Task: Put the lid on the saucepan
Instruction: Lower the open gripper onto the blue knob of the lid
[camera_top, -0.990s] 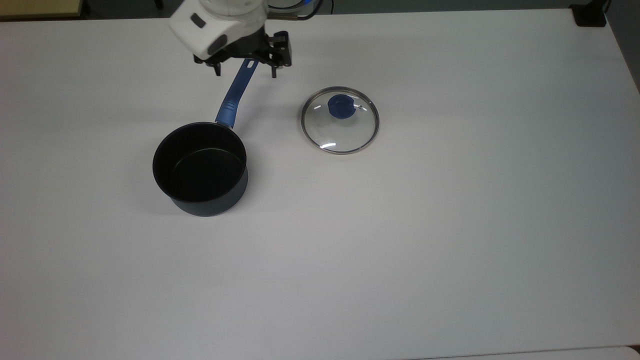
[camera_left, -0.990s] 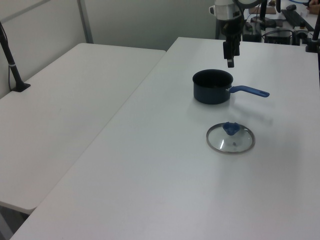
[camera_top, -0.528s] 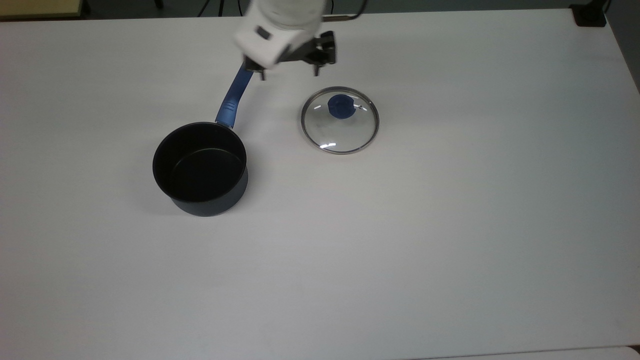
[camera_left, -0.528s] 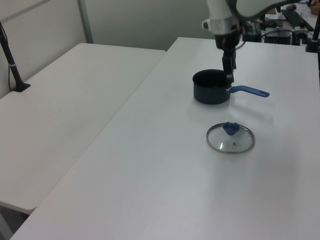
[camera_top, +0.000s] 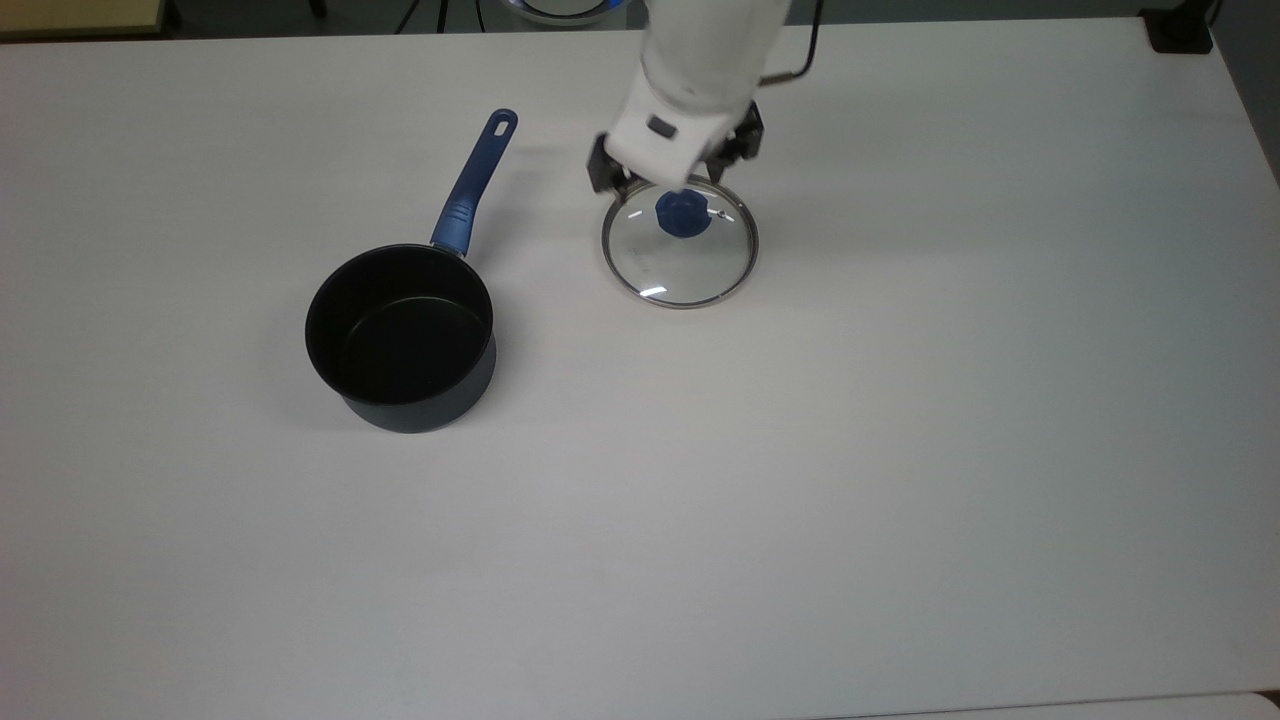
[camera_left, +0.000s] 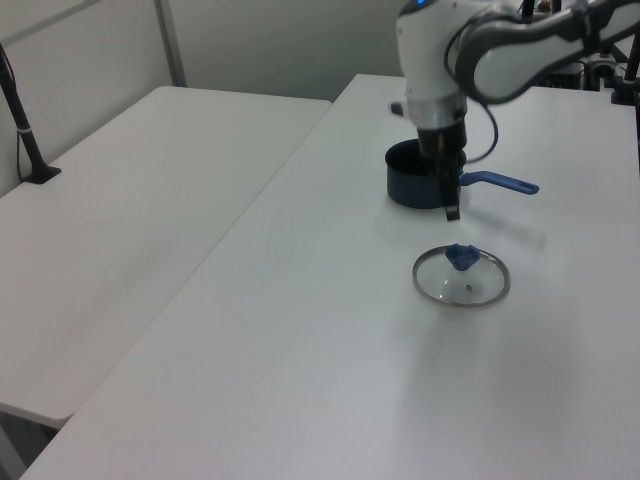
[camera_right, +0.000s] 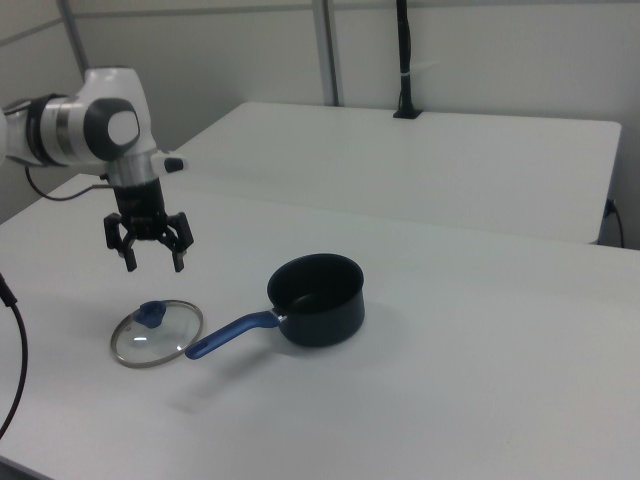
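arm: reaching down | end effector (camera_right: 154, 262): pointing down, fingers spread, empty

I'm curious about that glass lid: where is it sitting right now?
The lid lies flat on the white table, to the top view's right of the saucepan and apart from it, with the open gripper hanging just above its blue knob.

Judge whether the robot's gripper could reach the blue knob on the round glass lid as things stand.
Probably yes. The gripper hangs with open jaws just above the round glass lid, and nothing lies between them; the dark saucepan sits apart.
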